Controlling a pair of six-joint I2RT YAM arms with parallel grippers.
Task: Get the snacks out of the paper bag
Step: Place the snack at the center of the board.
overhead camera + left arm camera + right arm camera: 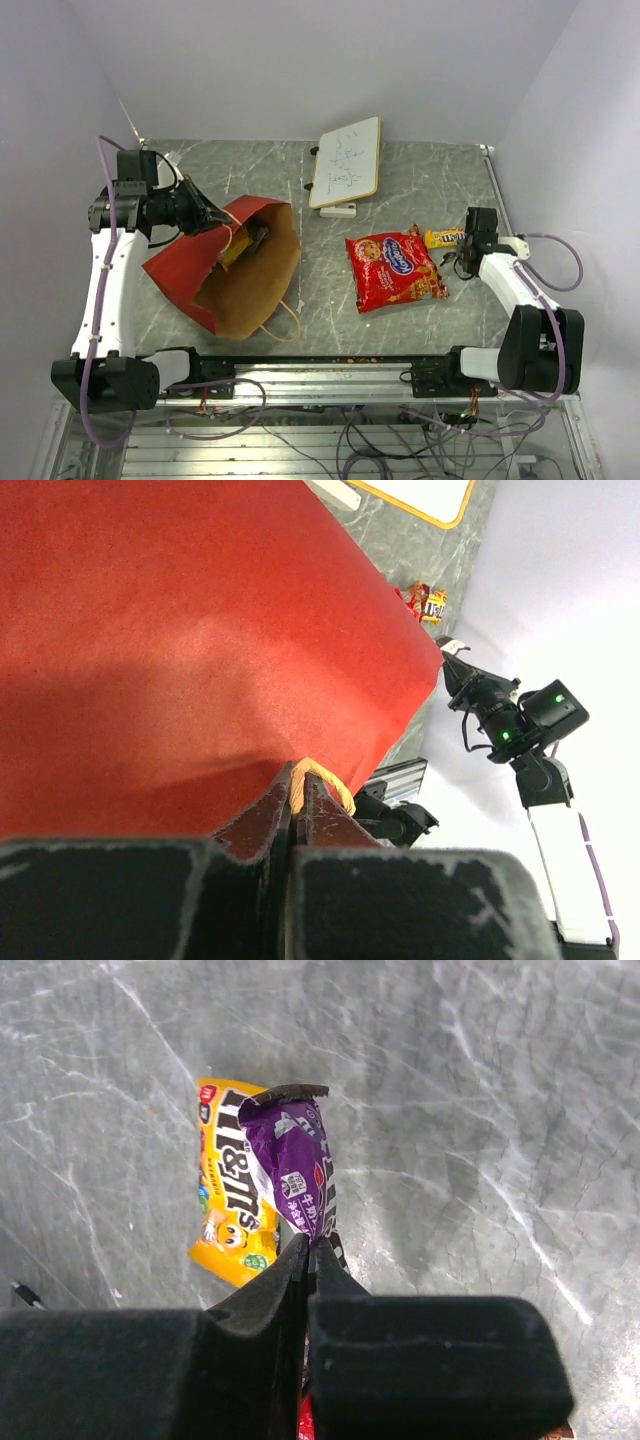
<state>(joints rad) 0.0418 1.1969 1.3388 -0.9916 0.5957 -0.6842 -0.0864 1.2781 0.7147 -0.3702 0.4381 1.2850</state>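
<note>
While the paper bag [265,290] lies tipped on its side at the left of the table [430,180], brown inside facing up, I record the task as partly done. Out of the bag and flat on the table at the right are the red cookie packet [395,268] and, just beyond it, a yellow candy packet [230,1200]. The right gripper [308,1245] has its jaws fully closed, pinching the near end of a purple candy bar [295,1165] that lies across the yellow candy packet. I cannot tell whether the bar is resting on the surface or just clear of it. The left gripper [298,780] is likewise closed, clamped on a twisted paper handle [325,780] at the bag's upper edge. Inside the bag I see at least two items outstanding, a yellow wrapper [233,248] and a dark wrapper [258,235]; anything deeper is hidden. A whiteboard [347,162] at the far edge is not involved. My judgement: roughly half the contents are out, and the rest has yet to be retrieved.
</note>
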